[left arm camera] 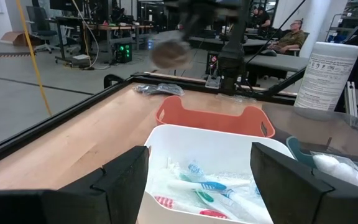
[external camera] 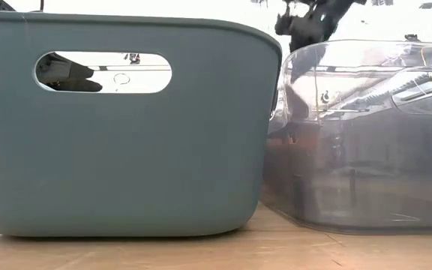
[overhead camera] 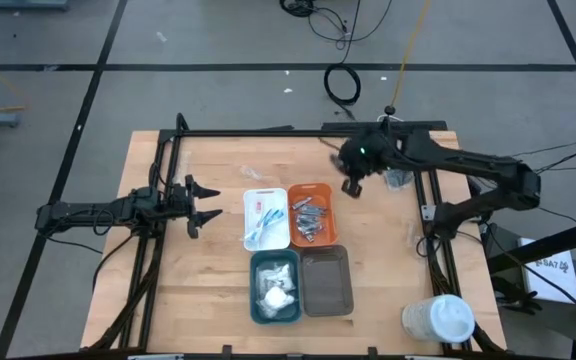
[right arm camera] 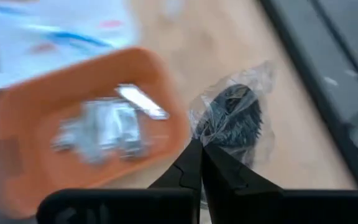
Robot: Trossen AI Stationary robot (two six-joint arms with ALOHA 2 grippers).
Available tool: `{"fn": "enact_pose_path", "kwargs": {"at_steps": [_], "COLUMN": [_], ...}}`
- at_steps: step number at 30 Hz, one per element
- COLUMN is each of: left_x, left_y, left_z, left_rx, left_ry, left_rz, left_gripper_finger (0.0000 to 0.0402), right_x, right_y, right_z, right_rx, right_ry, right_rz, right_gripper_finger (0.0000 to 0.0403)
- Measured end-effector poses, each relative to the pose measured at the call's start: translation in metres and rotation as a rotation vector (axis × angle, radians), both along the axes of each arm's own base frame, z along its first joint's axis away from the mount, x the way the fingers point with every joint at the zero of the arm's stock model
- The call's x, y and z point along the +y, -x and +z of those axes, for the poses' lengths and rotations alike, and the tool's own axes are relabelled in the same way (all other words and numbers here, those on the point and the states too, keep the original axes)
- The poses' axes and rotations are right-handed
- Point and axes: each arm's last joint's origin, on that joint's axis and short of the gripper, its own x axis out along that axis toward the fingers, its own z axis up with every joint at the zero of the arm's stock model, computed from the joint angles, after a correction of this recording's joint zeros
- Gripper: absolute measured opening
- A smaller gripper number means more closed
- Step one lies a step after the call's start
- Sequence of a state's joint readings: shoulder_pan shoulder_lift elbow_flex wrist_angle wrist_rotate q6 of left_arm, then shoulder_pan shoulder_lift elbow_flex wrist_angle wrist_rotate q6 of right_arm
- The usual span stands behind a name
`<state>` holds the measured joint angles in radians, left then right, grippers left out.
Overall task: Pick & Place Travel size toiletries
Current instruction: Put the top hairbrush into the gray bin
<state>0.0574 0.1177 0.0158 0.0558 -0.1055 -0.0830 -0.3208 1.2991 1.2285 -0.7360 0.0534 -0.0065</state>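
My right gripper [right arm camera: 201,155] is shut on a dark grey roundish piece in a clear wrapper [right arm camera: 232,115]. It hangs in the air just beyond the far end of the orange tray [overhead camera: 311,213], which holds silver pieces [right arm camera: 101,130]. In the left wrist view the piece [left arm camera: 169,55] shows blurred, above the table. My left gripper [overhead camera: 206,202] waits open and level at the table's left, facing the white tray [left arm camera: 197,140], where pink and blue sticks [left arm camera: 207,190] lie. The teal tray [overhead camera: 275,285] holds white sachets [overhead camera: 276,290]. My right gripper pinches the clear wrapper's edge [right arm camera: 209,138] between its two fingertips, slanting down from the table's right. The wrapped dark piece hangs just past the fingertips, lifted clear of the table.
The grey tray [overhead camera: 327,280] stands next to the teal one near the front. A big white cup [overhead camera: 438,320] sits at the front right. More clear-wrapped items lie on the wood at the far right [overhead camera: 398,178] and beyond the white tray [overhead camera: 253,175]. A black frame [overhead camera: 298,131] borders the table.
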Motion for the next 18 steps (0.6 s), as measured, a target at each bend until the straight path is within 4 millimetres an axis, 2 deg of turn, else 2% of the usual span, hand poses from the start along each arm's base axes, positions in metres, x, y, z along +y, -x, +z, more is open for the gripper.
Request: {"fn": "enact_pose_path", "kwargs": {"at_steps": [5, 14, 18], "left_x": [0.000, 0.000, 0.000], "left_y": [0.000, 0.000, 0.000], "left_z": [0.000, 0.000, 0.000], "left_rx": [0.000, 0.000, 0.000], "left_ry": [0.000, 0.000, 0.000], "left_rz": [0.000, 0.000, 0.000], "left_gripper_finger": [0.0274, 0.0273, 0.0274], "right_x": [0.048, 0.137, 0.170], "right_y": [0.001, 0.000, 0.001], "right_z": [0.009, -0.003, -0.008], "right_rx": [-0.081, -0.182, -0.267], "right_ry": [-0.085, -0.219, -0.295], "right_rz": [0.181, 0.484, 0.642], "right_gripper_finger": [0.0000, 0.0000, 0.0000]}}
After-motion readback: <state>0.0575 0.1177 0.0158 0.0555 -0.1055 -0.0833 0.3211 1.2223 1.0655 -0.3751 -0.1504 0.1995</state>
